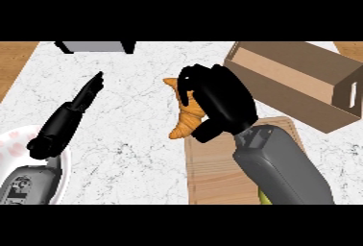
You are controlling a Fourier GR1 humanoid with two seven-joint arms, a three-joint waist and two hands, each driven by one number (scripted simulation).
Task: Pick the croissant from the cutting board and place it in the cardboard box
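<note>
Fingers [190,79] of the right hand [223,98] curled round the croissant [186,120], its lower end jutting below them.

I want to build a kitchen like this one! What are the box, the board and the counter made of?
The box looks like cardboard: flat matte brown with a cut-out handle slot. The board looks like pale wood, with fine lines running across it. The counter looks like white stone, maybe marble, because of its thin dark veins, though it could be a printed surface.
</note>
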